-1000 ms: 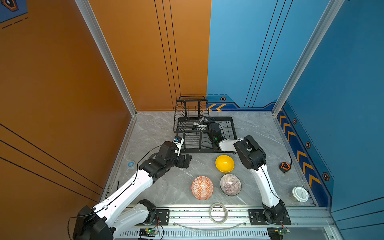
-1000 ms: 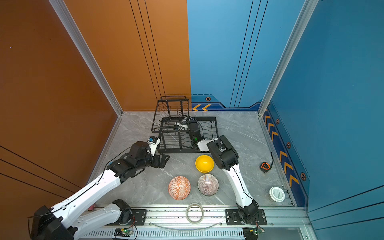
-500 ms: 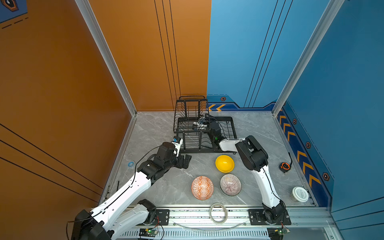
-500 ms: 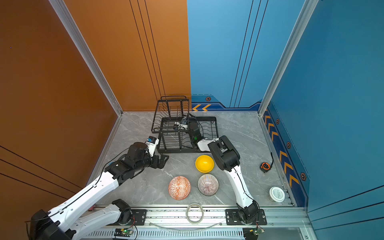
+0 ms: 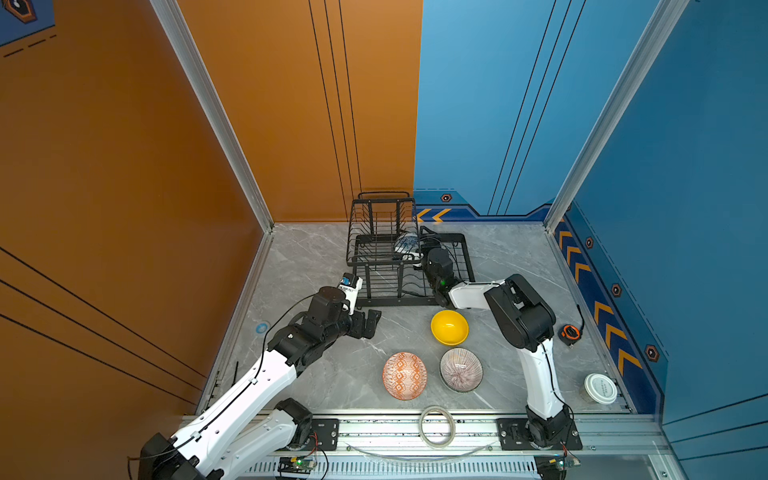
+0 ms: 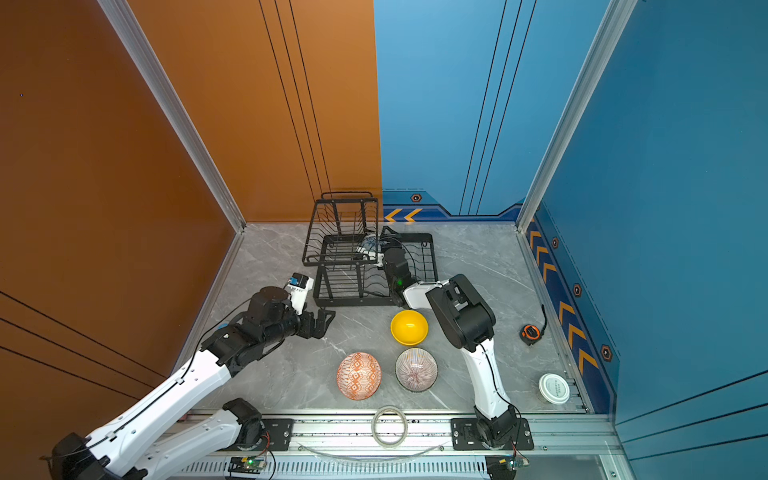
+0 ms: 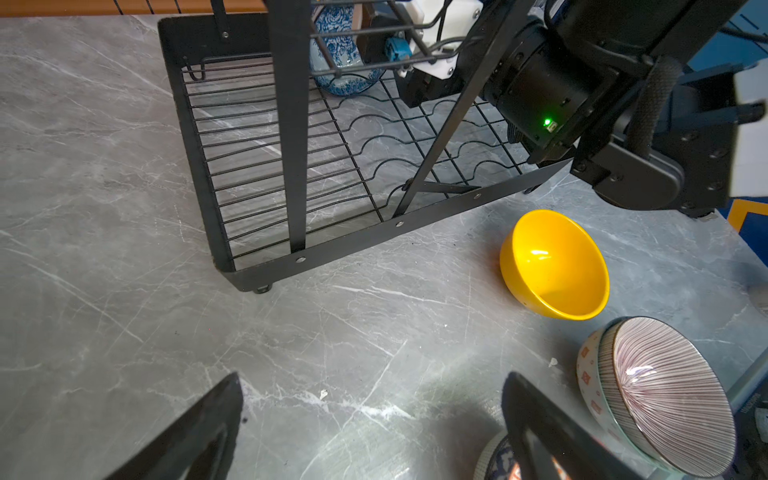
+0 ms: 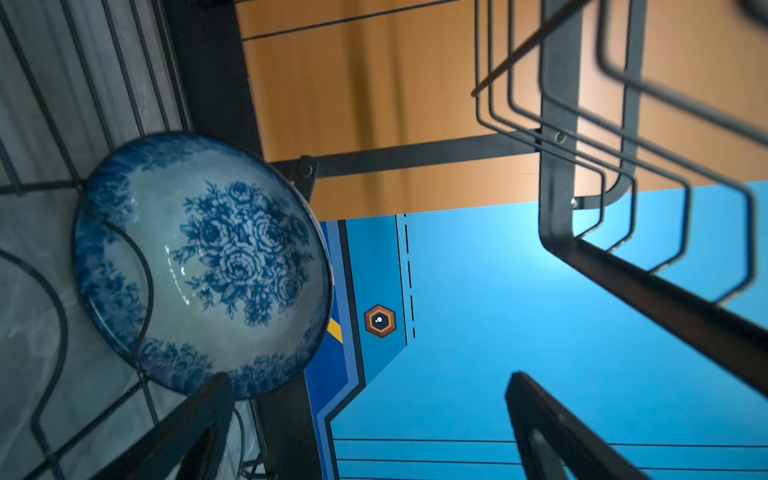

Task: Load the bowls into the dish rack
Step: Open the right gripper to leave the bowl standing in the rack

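While holding right gripper (image 8: 370, 378) jaws wide apart, gripping nothing, sitting inside dish rack (image 5: 395, 305) lower tray under raised basket (image 5: 382, 200), one finger just beside rim of blue-white floral bowl (image 8: 199, 266) standing on edge in wavy wires. Risking: clipping rim on pulling out, toppling bowl flat; snagging wrist on basket wires. Hovering left gripper (image 7: 372, 376) wide open, empty, over table (image 7: 104, 249). Waiting on table: yellow bowl (image 5: 449, 327), orange-white diamond bowl (image 5: 404, 376), pinkish striped bowl (image 5: 461, 370).
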Tool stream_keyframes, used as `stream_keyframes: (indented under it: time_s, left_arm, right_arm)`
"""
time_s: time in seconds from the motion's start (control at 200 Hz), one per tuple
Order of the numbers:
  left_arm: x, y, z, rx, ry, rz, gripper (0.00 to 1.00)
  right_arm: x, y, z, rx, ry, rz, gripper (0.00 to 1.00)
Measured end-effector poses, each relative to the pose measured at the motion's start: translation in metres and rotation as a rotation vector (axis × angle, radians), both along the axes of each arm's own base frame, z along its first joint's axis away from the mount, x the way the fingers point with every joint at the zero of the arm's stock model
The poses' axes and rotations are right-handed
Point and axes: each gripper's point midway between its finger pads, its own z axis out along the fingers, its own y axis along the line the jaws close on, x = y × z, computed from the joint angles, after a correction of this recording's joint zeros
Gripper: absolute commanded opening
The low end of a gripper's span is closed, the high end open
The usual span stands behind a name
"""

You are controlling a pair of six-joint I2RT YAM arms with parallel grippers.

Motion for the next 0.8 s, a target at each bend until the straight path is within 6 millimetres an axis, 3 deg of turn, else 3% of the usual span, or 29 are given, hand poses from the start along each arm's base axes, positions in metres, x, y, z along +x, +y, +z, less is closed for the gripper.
stream_keyframes:
  time_s: [0.235, 0.531, 0.691, 0.796]
  left_arm:
    - [-0.006, 0.004, 0.005, -0.002, -0.008, 0.005, 0.98]
    - [-0.013, 0.011, 0.008, -0.008, -0.006, 0.021, 0.98]
    - [-0.017, 0.009, 0.005, -0.004, 0.010, 0.020, 0.98]
    - [-0.022, 0.005, 0.004, -0.004, 0.020, 0.011, 0.98]
  right_arm:
    - [-0.008, -0.036, -0.008, -0.062, 0.022, -0.070, 1.00]
    - [-0.042, -0.078, 0.055, 0.042, -0.062, -0.159, 1.00]
    - [-0.064, -0.094, 0.048, 0.103, -0.005, -0.215, 1.00]
    - [-0.085, -0.101, 0.062, 0.216, 0.034, -0.242, 1.00]
